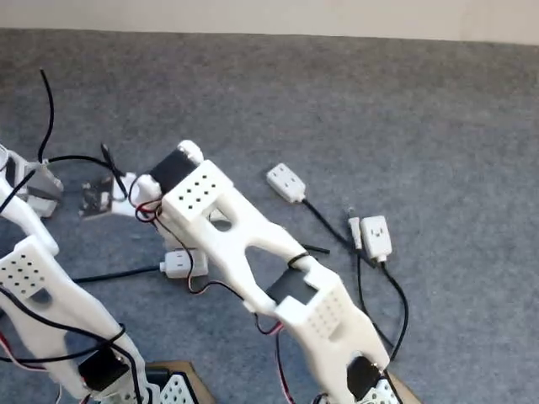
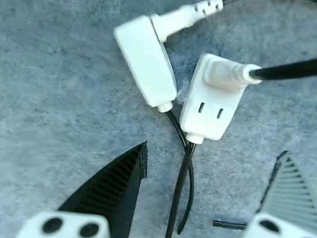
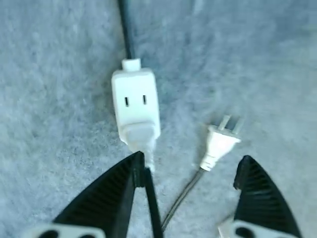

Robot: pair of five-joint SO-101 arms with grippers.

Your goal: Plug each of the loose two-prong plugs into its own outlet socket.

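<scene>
Both arms are hovering, nothing grasped.
Left gripper (image 2: 214,148) is hanging spread above an outlet socket (image 2: 210,101); right gripper (image 3: 192,156) is hanging spread near a loose plug (image 3: 219,141).

The surface (image 1: 421,101) is grey cloth with a short, matt, felt-like nap, rough in grain. The slotted outlet socket (image 2: 208,106) and the white block (image 2: 146,62) beside it are smooth plastic with a soft sheen. The black cord (image 2: 181,183) below them has a slight gloss, probably rubber or vinyl. The loose plug (image 3: 218,144) is white moulded plastic, its prongs (image 3: 230,123) pale metal. The left tool (image 2: 214,152) has matt plastic fingers (image 2: 114,188) with fine ridges, and the right tool (image 3: 192,161) matt black ones. The arm shells (image 1: 210,198) are matt white plastic.
</scene>
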